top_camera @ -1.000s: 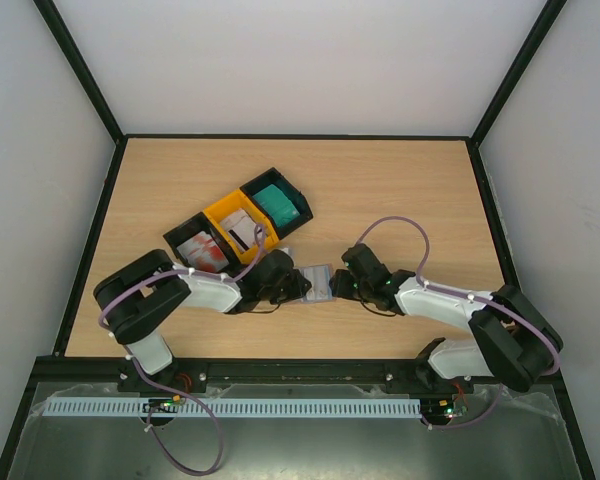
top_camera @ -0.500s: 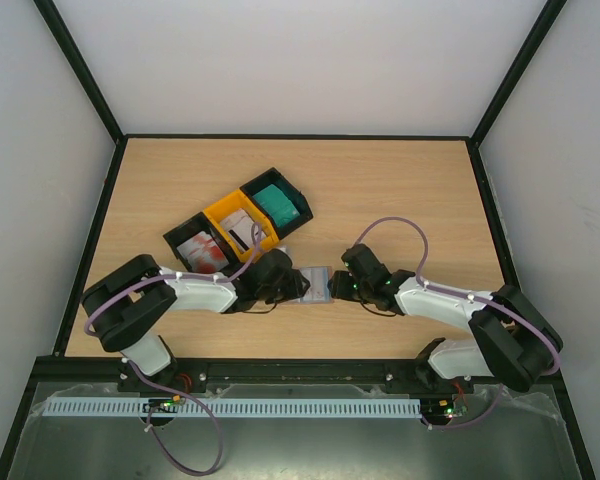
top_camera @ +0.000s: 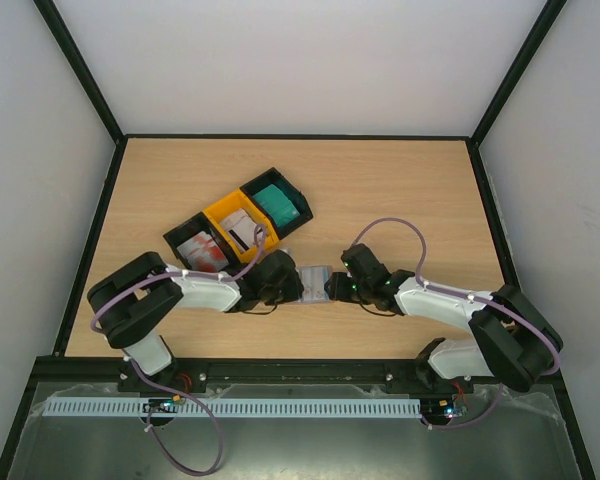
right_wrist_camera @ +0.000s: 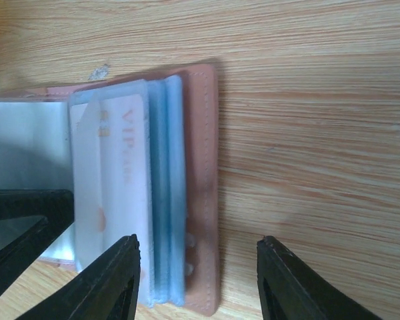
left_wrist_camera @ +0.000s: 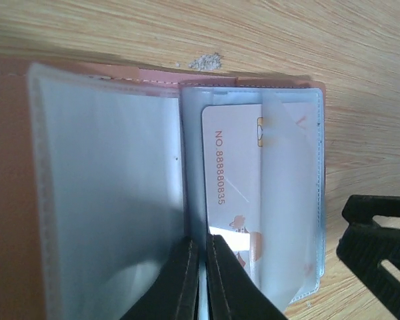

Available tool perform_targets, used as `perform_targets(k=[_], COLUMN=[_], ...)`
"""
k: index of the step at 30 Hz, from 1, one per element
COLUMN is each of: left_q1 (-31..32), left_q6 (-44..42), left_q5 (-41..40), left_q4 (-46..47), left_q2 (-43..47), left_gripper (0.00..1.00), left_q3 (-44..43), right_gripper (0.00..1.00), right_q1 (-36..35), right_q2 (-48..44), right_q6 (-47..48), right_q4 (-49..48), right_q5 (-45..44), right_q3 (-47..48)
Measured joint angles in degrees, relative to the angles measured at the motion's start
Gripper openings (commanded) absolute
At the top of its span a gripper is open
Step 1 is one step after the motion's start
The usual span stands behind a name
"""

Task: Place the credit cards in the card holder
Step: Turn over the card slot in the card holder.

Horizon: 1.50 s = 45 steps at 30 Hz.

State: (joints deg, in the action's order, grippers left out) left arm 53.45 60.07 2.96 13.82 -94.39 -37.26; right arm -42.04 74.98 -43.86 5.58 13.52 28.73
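The pinkish-brown card holder (top_camera: pixel 316 281) lies open on the table between my two grippers. My left gripper (left_wrist_camera: pixel 201 267) is shut on a thin pale blue pocket leaf of the holder (left_wrist_camera: pixel 107 200). A whitish card (left_wrist_camera: pixel 230 173) printed "NO.88880835" sits in the pocket to the right of the fingers. My right gripper (right_wrist_camera: pixel 199 248) is open, its fingers straddling the holder's right leather edge (right_wrist_camera: pixel 203 133) without touching it. The same card, marked VIP (right_wrist_camera: pixel 123 160), shows in the right wrist view. Both grippers also show from above, the left gripper (top_camera: pixel 296 286) and the right gripper (top_camera: pixel 334 286).
Three small trays stand in a row behind the left arm. A black tray (top_camera: pixel 183 236) holds red-and-white cards, a yellow tray (top_camera: pixel 221 212) holds pale cards, and another black tray (top_camera: pixel 270 177) holds teal cards. Bare wooden table lies beyond and to the right.
My left arm has shifted a little and the card holder looks no narrower from above. The right arm has barely moved.
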Motion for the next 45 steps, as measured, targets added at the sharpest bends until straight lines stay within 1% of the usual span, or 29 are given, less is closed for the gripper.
perform_targets(k=[4, 8, 10, 12, 13, 25, 29, 33, 36, 41, 45], left_q1=[0.0, 0.0, 0.0, 0.0, 0.0, 0.0, 0.0, 0.0, 0.0, 0.0, 0.0], left_q6=[-0.4, -0.8, -0.9, -1.0, -1.0, -0.9, -0.9, -0.9, -0.9, -0.9, -0.9], left_q5=[0.0, 0.2, 0.2, 0.2, 0.2, 0.2, 0.2, 0.2, 0.2, 0.2, 0.2], left_q4=[0.5, 1.2, 1.6, 1.8, 1.8, 1.9, 2.1, 2.4, 2.4, 2.4, 2.4], left_q2=[-1.0, -2.0, -2.3, -2.5, -2.5, -2.6, -2.7, -2.8, -2.8, -2.8, -2.8], left_gripper=[0.05, 0.04, 0.04, 0.03, 0.03, 0.02, 0.02, 0.02, 0.02, 0.02, 0.02], left_q3=[-0.5, -1.2, -1.4, -1.4, -1.4, -1.4, -1.4, -1.4, -1.4, -1.4, -1.4], right_gripper=[0.46, 0.41, 0.36, 0.29, 0.28, 0.29, 0.32, 0.33, 0.33, 0.27, 0.26], right_q1=[0.0, 0.0, -0.1, -0.1, -0.1, -0.4, -0.4, -0.7, -0.8, -0.9, -0.9], right_q2=[0.0, 0.0, 0.0, 0.0, 0.0, 1.0, 2.4, 3.1, 3.3, 3.6, 3.6], right_q6=[0.1, 0.1, 0.1, 0.0, -0.2, -0.1, -0.1, -0.1, -0.1, -0.2, -0.3], right_q4=[-0.4, -1.4, -1.7, -2.0, -2.3, -4.5, -4.6, -4.6, -4.6, -4.6, -5.2], right_q5=[1.5, 2.9, 3.2, 3.5, 3.7, 5.9, 5.7, 5.2, 4.9, 4.9, 6.0], right_q3=[0.1, 0.2, 0.2, 0.2, 0.2, 0.4, 0.5, 0.7, 0.8, 0.9, 0.9])
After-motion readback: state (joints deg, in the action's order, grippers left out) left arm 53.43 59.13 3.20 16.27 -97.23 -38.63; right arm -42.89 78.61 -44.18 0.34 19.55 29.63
